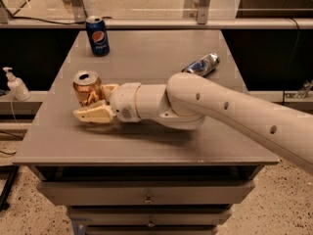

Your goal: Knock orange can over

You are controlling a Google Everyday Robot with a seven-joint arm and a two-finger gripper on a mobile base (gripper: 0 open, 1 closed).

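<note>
The orange can [86, 85] stands on the left part of the grey table [146, 146], its silver top showing. My gripper [97, 102] has reached it from the right and is half open and closing. One cream finger [92, 115] lies in front of the can and hides its lower part. The other finger [108, 88] sits just behind and to the right of it. The can is against or between the fingers; I cannot tell if it leans. My white arm [205, 106] stretches across the table from the right.
A blue Pepsi can [98, 35] stands upright at the back left of the table. A silver-and-blue can [201, 65] lies on its side at the back right. A soap dispenser [17, 84] stands on a ledge off the left edge. Drawers sit below the table's front.
</note>
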